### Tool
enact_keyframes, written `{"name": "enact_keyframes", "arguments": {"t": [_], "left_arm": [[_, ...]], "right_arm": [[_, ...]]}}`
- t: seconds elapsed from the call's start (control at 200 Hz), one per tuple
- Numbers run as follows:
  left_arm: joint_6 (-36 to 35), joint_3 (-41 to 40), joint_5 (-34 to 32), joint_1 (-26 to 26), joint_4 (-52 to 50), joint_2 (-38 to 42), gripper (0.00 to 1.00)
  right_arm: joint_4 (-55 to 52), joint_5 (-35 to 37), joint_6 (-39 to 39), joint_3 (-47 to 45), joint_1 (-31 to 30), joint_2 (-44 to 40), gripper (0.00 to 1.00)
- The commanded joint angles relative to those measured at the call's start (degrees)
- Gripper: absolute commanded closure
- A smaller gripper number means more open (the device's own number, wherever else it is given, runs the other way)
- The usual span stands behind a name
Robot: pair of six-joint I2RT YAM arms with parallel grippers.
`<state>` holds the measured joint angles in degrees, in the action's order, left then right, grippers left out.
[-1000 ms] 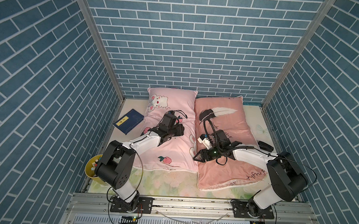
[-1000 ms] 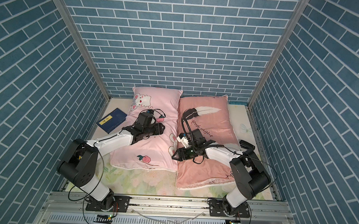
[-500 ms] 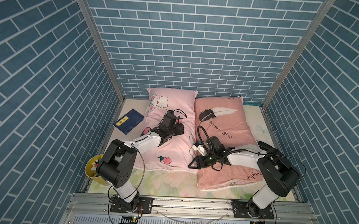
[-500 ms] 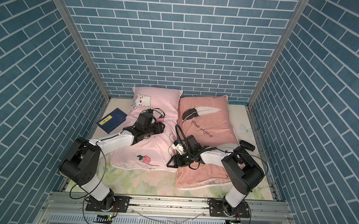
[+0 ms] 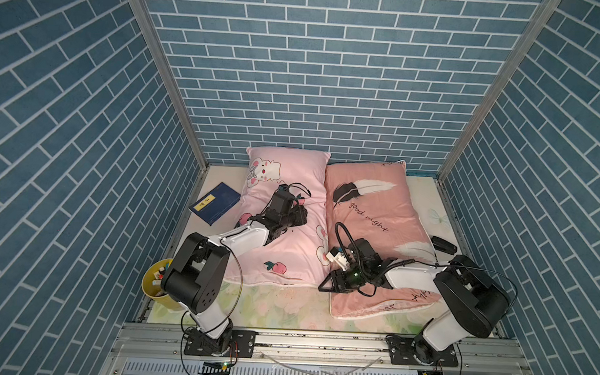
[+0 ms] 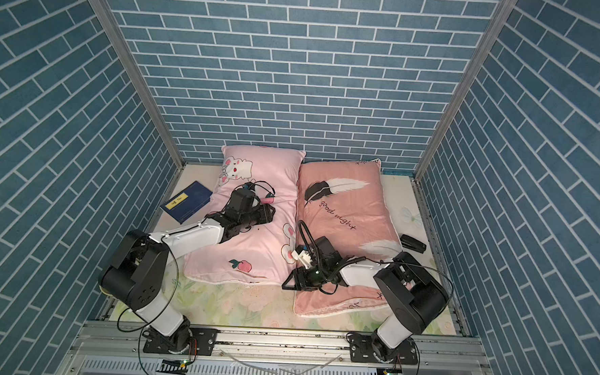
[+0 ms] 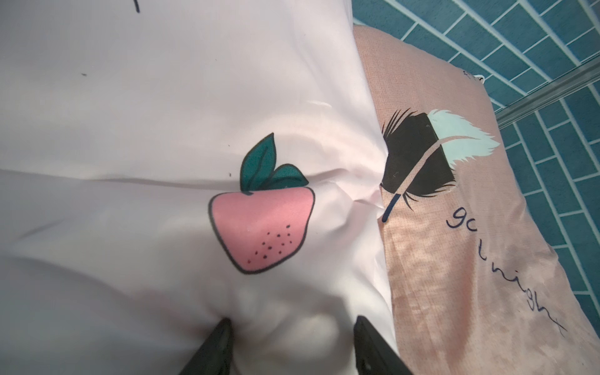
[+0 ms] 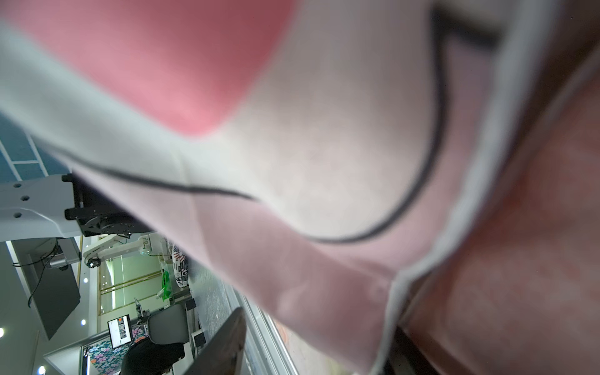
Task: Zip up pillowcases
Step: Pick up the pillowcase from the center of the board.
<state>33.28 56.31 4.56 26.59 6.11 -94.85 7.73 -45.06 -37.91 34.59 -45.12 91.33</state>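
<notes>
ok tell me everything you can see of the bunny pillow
The light pink pillow is stuffed, its smooth fabric printed with white bunnies and peaches. It lies flat on the floral mat, its long side against the salmon pillow. The left gripper presses into its middle, jaws apart, creasing the cloth. The right gripper is at its near corner.

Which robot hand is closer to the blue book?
Left. The left hand presses on the bunny pillow, which lies beside the blue book. The right hand is at the bunny pillow's near corner, farther away.
</notes>
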Motion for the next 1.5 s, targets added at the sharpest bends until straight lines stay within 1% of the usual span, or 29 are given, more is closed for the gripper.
{"name": "enact_keyframes", "arguments": {"t": [0.0, 0.14, 0.375, 0.49, 0.6, 0.705, 0.805, 0.85, 0.96, 0.985, 1.02, 1.08, 1.12, 1.17, 1.225, 1.29, 1.38, 1.445, 1.495], "left_arm": [[0.12, -1.65, -0.65, -0.75, -1.95, -1.29, 0.39], [0.06, -1.82, -0.65, -0.75, -2.07, -0.93, 0.39], [-0.67, -2.00, -1.46, -0.81, -3.31, 0.48, 0.38], [-2.70, -1.82, -2.48, -0.76, -5.18, 1.92, 0.32], [-5.29, -1.58, -3.88, -0.69, -8.19, 4.24, 0.24], [-8.92, -0.94, -6.21, -0.69, -12.40, 7.65, 0.13], [-13.10, 1.23, -9.25, -0.51, -18.98, 11.47, 0.06], [-14.78, 2.49, -10.33, -0.44, -22.27, 13.31, 0.04], [-17.44, 6.00, -12.27, 1.19, -31.42, 18.37, 0.03], [-17.96, 6.88, -12.46, 2.11, -33.77, 19.62, 0.03], [-18.46, 8.19, -13.13, 3.71, -37.04, 21.31, 0.06], [-18.37, 9.95, -12.43, 6.94, -43.04, 23.35, 0.09], [-16.90, 9.94, -7.80, 8.06, -45.34, 24.31, 0.14], [-13.78, 7.81, 0.52, 8.43, -45.21, 25.44, 0.19], [-8.67, 3.01, 9.36, 8.78, -41.09, 27.13, 0.25], [-0.99, -4.34, 15.66, 9.78, -32.11, 28.83, 0.36], [7.58, -11.58, 19.92, 12.78, -19.60, 28.62, 0.45], [10.96, -13.89, 20.85, 14.85, -14.67, 27.37, 0.51], [13.08, -15.61, 21.42, 15.41, -11.31, 26.80, 0.55]], "right_arm": [[1.71, 0.50, -2.07, -0.76, -0.32, -1.11, 0.46], [3.20, 0.86, -2.93, -1.01, -0.29, -0.81, 0.59], [3.82, 1.16, -3.66, -1.54, -0.31, -1.30, 0.75], [3.51, 1.24, -3.57, -1.58, -0.26, -2.02, 0.82], [2.05, 1.29, -2.89, -1.12, -0.32, -2.70, 0.88], [-1.17, 1.64, -1.11, -0.02, -0.22, -3.64, 0.87], [-4.31, 2.21, 0.43, 0.93, -0.01, -4.61, 0.87], [-5.16, 2.12, 0.85, 1.14, -0.03, -4.86, 0.86], [-8.68, 2.28, 2.34, 2.39, 0.06, -5.34, 0.86], [-9.57, 2.45, 2.69, 2.68, 0.03, -5.63, 0.86], [-10.69, 2.88, 3.16, 3.00, 0.04, -6.24, 0.89], [-13.16, 4.05, 4.33, 3.82, 0.13, -7.42, 0.99], [-14.72, 4.50, 5.21, 4.33, 0.10, -8.11, 1.00], [-16.68, 4.82, 6.33, 5.19, 0.29, -8.81, 1.00], [-18.16, 4.64, 7.34, 5.98, 0.32, -9.28, 1.00], [-18.66, 3.85, 7.68, 6.56, 0.69, -9.45, 1.00], [-18.42, 1.67, 7.18, 7.05, 1.24, -9.59, 1.00], [-17.73, -0.01, 6.46, 7.03, 1.76, -9.77, 1.00], [-16.33, -1.52, 5.35, 6.71, 2.37, -9.94, 1.00]]}}
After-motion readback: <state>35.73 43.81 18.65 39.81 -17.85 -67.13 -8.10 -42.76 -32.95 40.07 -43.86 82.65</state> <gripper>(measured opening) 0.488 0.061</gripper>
